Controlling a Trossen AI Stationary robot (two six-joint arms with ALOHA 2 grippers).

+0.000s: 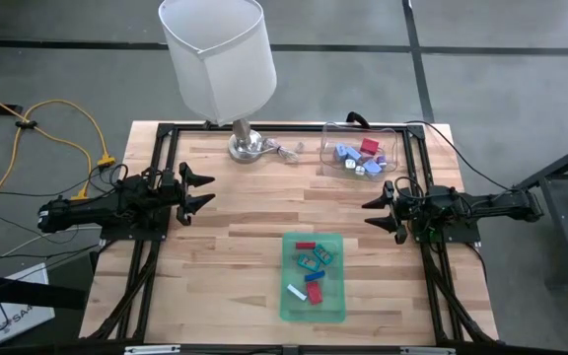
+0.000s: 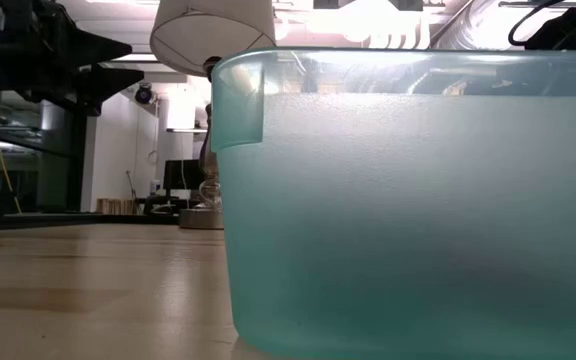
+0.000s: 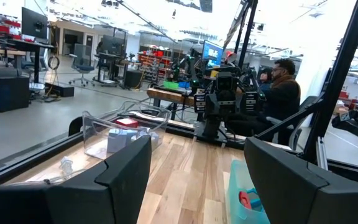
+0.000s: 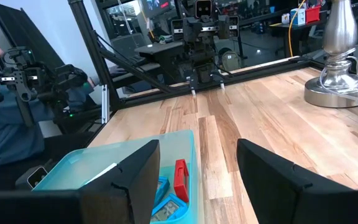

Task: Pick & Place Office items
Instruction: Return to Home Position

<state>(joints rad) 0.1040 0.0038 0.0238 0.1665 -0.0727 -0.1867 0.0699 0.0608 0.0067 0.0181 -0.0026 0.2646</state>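
My left gripper (image 1: 211, 191) is partly open and holds nothing, at the left side of the table. The right gripper (image 1: 368, 214) is open and empty too, at the right side, facing it. Some office items (image 1: 358, 156) lie in the clear container (image 1: 392, 133) near the right arm, and others lie in the green tray (image 1: 331, 308) at the front middle. I judge both arms nearly home. I would move slowly, with the right wrist kept apart from the container.

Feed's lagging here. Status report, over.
Left gripper open, empty, left side. Right gripper likewise, right side. Office items split between clear container and green tray. Lamp at back, not blocking.
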